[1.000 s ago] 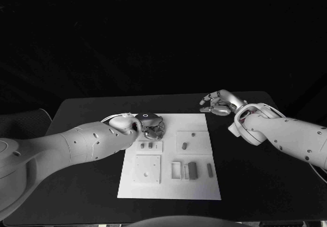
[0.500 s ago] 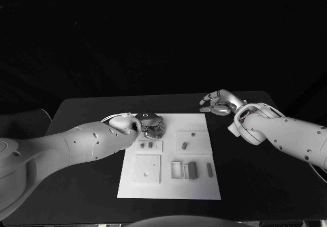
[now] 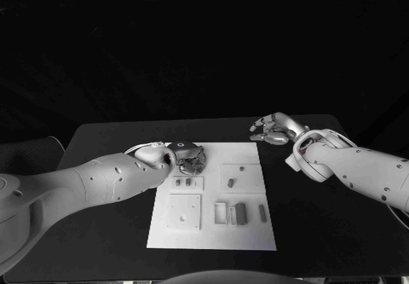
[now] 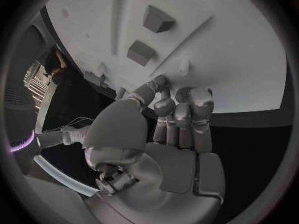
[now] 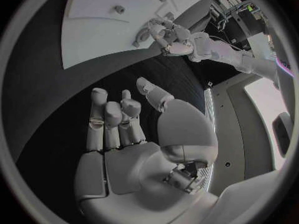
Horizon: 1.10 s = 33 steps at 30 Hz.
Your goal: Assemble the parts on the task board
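The white task board (image 3: 213, 234) lies in the middle of the black table. My left hand (image 3: 190, 160) is down on the board's far left corner with its fingers curled in. The fingertips (image 4: 177, 95) and thumb are at the board's surface beside a small stud (image 4: 183, 67). I cannot make out whether a part sits between them. Two small parts (image 3: 184, 182) stand just in front of that hand, also seen as parts (image 4: 149, 35) close up. My right hand (image 3: 274, 129) hovers over the table past the board's far right corner, fingers half curled and holding nothing.
Further parts sit on the board: one part (image 3: 241, 169) and another (image 3: 231, 183) on the right section, a long dark part (image 3: 241, 213) beside a white frame (image 3: 221, 213), and a thin part (image 3: 262, 213). A square plate (image 3: 185, 211) with a hole lies front left.
My left wrist has shifted very slightly to the left over the board's corner. The right hand has not moved.
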Tool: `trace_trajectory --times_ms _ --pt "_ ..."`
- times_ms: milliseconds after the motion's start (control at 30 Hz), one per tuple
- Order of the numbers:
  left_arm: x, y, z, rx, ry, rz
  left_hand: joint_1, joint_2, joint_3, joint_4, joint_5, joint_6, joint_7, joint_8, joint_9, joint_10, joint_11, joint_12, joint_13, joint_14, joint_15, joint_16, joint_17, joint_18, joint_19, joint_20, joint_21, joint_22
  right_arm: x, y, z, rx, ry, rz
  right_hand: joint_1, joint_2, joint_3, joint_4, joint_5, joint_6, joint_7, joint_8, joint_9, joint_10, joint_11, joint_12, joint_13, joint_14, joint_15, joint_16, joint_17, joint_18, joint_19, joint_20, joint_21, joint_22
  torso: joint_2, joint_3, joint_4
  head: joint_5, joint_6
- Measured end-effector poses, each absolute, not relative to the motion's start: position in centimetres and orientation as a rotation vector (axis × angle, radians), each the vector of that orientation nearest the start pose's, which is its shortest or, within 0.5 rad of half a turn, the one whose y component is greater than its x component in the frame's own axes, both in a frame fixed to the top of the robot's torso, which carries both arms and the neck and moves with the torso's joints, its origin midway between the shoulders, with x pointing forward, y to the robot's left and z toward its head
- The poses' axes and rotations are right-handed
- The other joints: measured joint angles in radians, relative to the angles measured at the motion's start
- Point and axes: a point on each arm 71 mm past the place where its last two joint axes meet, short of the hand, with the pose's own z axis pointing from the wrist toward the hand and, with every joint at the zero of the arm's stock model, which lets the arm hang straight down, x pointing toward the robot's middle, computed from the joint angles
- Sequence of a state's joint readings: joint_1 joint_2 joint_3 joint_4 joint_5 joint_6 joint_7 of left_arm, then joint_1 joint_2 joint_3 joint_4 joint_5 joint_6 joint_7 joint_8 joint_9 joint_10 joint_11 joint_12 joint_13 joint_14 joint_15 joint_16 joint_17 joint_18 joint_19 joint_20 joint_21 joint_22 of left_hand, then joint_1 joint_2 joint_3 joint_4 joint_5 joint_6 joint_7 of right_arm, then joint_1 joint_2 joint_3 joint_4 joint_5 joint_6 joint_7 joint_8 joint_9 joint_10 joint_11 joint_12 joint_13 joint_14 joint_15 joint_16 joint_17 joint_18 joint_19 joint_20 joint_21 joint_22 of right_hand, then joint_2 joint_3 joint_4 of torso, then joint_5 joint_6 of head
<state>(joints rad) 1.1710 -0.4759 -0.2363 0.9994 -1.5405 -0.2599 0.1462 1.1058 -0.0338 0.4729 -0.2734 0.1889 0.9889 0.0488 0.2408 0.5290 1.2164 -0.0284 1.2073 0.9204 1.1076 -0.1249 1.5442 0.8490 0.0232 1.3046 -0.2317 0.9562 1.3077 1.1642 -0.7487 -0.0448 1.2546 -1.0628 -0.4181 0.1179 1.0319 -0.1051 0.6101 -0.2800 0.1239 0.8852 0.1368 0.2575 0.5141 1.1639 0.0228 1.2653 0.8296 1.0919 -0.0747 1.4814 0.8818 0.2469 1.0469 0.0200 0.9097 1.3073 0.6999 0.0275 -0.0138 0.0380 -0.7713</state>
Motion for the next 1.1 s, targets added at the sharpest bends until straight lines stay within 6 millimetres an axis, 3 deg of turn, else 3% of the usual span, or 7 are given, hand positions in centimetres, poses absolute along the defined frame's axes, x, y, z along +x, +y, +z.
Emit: trace_trajectory --times_ms 567,900,1100 --pt "51.9 16.6 -27.6 0.484 1.778 -0.627 -0.007 -0.007 -0.002 0.002 0.0 0.016 -0.015 0.014 0.001 0.0 0.0 0.0 0.0 0.0 0.0 -0.004 0.001 0.0 0.0 0.0 0.004 0.0 52.5 -23.7 -21.3 0.216 1.609 0.793 0.0 0.0 0.0 0.0 0.0 0.0 0.0 0.0 0.0 -0.002 0.002 0.0 0.001 0.0 0.0 0.0 0.0 0.0 0.0 0.0 0.0 0.0 -0.001 0.0005 0.0013 0.005 0.002" --pt "52.2 17.6 -24.7 0.469 1.725 -0.635 -0.007 -0.007 -0.005 0.0 0.0 0.021 -0.02 0.014 0.004 0.004 -0.004 0.0 0.0 0.004 -0.004 -0.004 0.002 0.0 0.002 0.002 0.004 0.0 52.6 -23.8 -21.3 0.217 1.609 0.791 0.0 0.0 0.0 0.0 0.0 0.0 0.0 0.0 0.0 -0.002 0.002 0.0 0.001 -0.001 0.001 0.0 0.0 -0.001 0.0 0.0 0.0 0.0 -0.001 0.0001 0.0018 0.01 0.004" --pt "52.2 18.2 -24.6 0.463 1.726 -0.628 -0.007 -0.007 -0.005 0.0 0.0 0.022 -0.019 0.014 0.004 0.006 -0.006 0.0 0.0 0.004 -0.004 -0.004 0.002 0.001 0.002 0.002 0.004 0.0 52.6 -23.8 -21.3 0.217 1.609 0.79 0.0 0.0 0.0 0.0 0.0 0.0 0.0 0.0 0.0 -0.002 0.002 0.0 0.001 -0.001 0.001 0.0 0.0 -0.001 0.0 0.0 0.0 0.0 0.0 0.0004 0.002 0.015 0.004"
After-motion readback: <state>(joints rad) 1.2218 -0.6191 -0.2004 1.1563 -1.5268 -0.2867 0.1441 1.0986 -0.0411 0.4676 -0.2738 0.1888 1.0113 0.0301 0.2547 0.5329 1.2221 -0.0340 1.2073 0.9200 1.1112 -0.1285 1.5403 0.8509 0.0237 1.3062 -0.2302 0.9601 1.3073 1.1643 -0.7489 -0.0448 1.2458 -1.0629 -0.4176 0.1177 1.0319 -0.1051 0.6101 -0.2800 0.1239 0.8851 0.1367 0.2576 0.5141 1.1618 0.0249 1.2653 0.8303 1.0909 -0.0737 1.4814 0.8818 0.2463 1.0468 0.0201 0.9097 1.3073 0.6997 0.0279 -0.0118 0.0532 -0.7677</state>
